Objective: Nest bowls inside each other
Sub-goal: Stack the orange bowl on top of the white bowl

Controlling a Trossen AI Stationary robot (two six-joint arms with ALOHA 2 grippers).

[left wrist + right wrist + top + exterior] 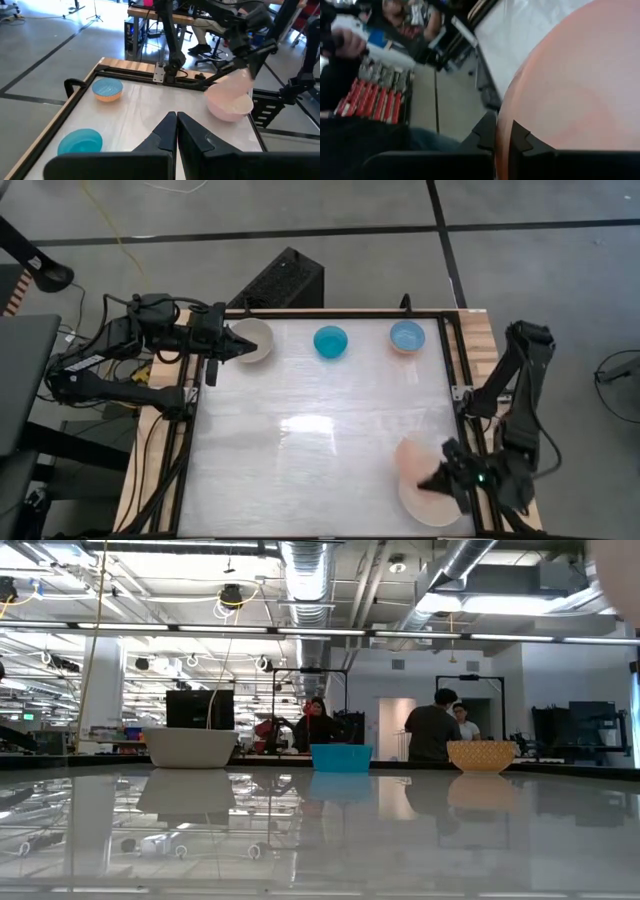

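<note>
My right gripper (440,478) hangs over the table's near right corner, shut on a large pale pink bowl (408,458), which hangs tilted. Below it a paler, whitish bowl (432,508) sits on its base on the table. Along the far edge stand a grey-beige bowl (254,340), a teal bowl (330,341) and a light blue bowl (407,336), each on its base. My left gripper (236,346) is shut and holds nothing. It hovers high at the far left, by the grey-beige bowl's left rim. My right gripper pinches the pink bowl's rim (504,117), one finger (485,132) on one face of the wall and the other finger on the opposite face. The bowl (242,82) hangs tilted and lifted off the table, over the whitish bowl (227,107). Whether the two bowls touch, I cannot tell.
The middle of the white tabletop (320,450) is bare. A wooden frame (478,340) with black rails runs round it. A black box (285,280) stands beyond the far edge. People (435,725) stand in the room behind the table.
</note>
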